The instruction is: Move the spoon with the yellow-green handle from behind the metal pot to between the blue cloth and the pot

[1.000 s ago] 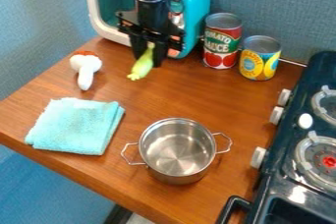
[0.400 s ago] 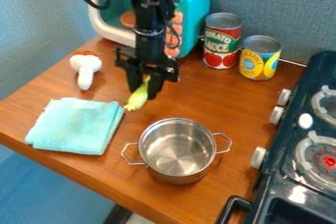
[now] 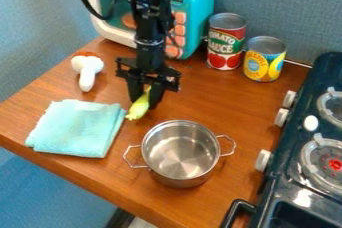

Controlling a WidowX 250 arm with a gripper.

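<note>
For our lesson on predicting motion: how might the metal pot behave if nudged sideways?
The pot would probably slide rather than tip, as it stands upright and looks wide for its height. Its shiny metal wall looks stiff, so it likely wouldn't bend. Being empty, it may move fairly easily.

You have bright, diffuse light over the wooden tabletop (image 3: 227,107), with faint, soft-edged shadows. Glare whitens a patch of the dark stove (image 3: 302,199) between four and five o'clock; at six, you see pale reflections inside the steel pot (image 3: 180,153).
</note>
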